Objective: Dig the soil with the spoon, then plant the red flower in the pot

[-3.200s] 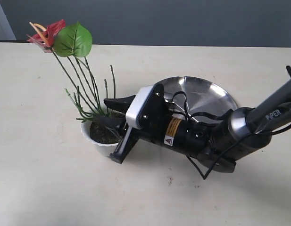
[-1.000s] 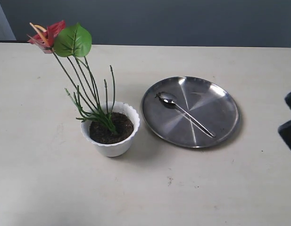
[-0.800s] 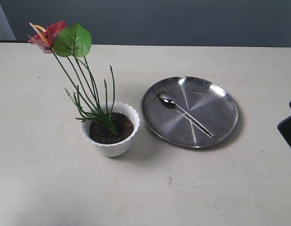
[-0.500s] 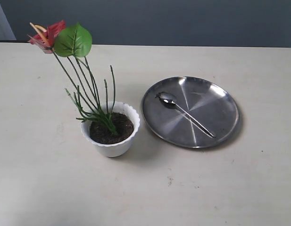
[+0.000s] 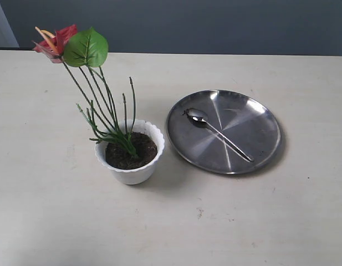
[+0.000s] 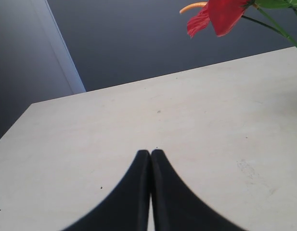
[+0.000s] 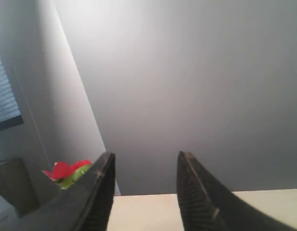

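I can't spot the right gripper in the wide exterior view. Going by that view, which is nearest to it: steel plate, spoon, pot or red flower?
The right gripper is out of that view; this assumes it sits off the right edge, where its arm works.
1. Steel plate, right side.
2. Spoon, lying on the plate.
3. Pot, left of the plate.
4. Red flower, blooms leaning far left.

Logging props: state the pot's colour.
White, with a scalloped rim; the pot shows best in the exterior view.

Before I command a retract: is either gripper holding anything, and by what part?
Nothing is held. Left gripper is shut on nothing; right gripper is open. The spoon lies on the steel plate.
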